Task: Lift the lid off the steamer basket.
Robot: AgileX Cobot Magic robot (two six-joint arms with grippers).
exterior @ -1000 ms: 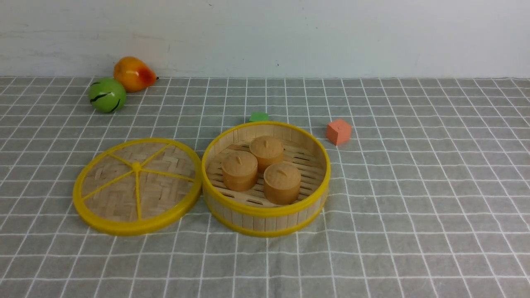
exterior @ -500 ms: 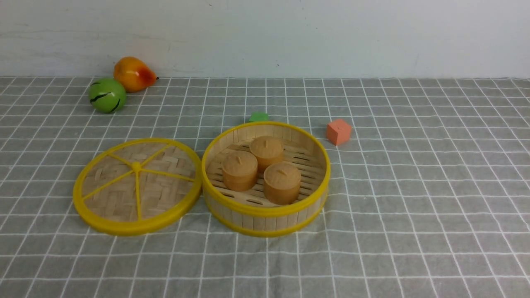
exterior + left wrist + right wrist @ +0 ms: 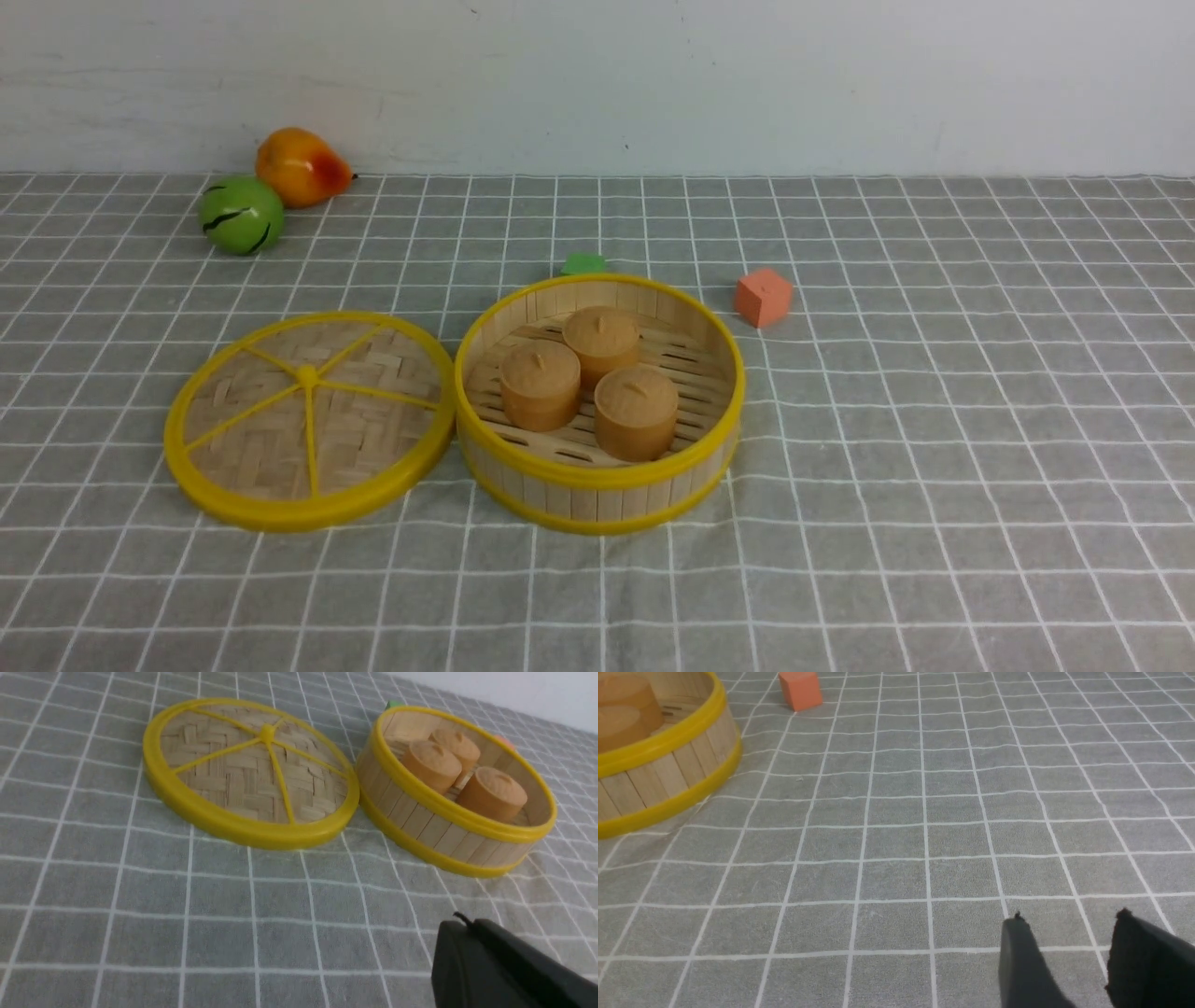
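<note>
— Left of the steamer basket (image 3: pixel 597 406), flat on the cloth, lies the lid (image 3: pixel 308 420), its rim just touching the basket wall. Nothing has shifted over the last second.

— So the lid is off already?

— I'd judge so; three buns (image 3: pixel 597 378) sit uncovered inside. The left gripper (image 3: pixel 472 933) hangs clenched and empty, near the lid. The right gripper (image 3: pixel 1069 926) stands parted over bare cloth, holding nothing.

— And beyond?

— An orange cube (image 3: pixel 764 297) further right, two fruits (image 3: pixel 271 191) far left.

left end effector (image 3: pixel 460 933) closed, empty; right end effector (image 3: pixel 1069 933) parted, empty.
</note>
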